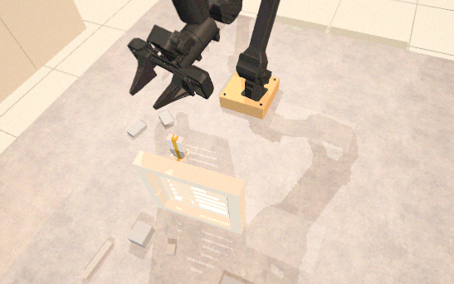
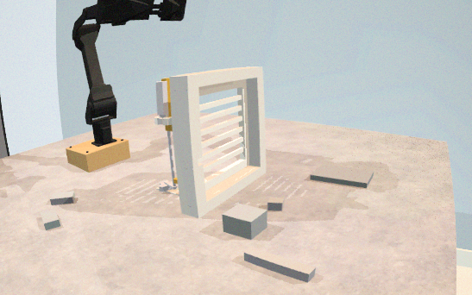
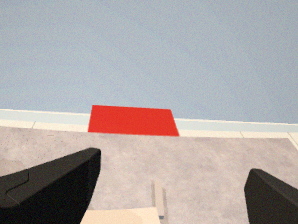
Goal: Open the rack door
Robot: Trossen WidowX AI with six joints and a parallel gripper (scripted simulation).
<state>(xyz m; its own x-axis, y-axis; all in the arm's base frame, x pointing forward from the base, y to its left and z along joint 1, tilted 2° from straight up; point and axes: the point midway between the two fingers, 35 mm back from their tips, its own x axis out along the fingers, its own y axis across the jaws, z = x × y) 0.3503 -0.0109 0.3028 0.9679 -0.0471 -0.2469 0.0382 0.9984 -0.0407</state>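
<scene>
- The upright handle (image 1: 176, 147) (image 2: 162, 98), pale with an orange strip, stands just beside the frame (image 1: 190, 172) (image 2: 189, 147), on the side facing the arm's base (image 1: 241, 108) (image 2: 107, 157); in the exterior view the frame's post partly hides its fittings.
- The slatted door (image 1: 211, 201) (image 2: 221, 125) sits within the frame; whether it is unlocked cannot be told.
- The gripper (image 1: 144, 100) (image 2: 180, 15) (image 3: 176, 171) is partly open, fingers well apart, holding nothing and touching nothing; the exterior view's top edge crops the arm, and its fingers are hard to make out there.
- The handle's long axis runs vertically, its top pointing up from the table (image 1: 389, 166) (image 2: 361, 259) (image 3: 215, 150).
- Two small blocks lie toward the table's left edge from the handle in the top view.
- A flat slab (image 1: 231, 280) (image 2: 341, 176) lies toward the table's right corner in the exterior view; the top view cuts it off.
</scene>
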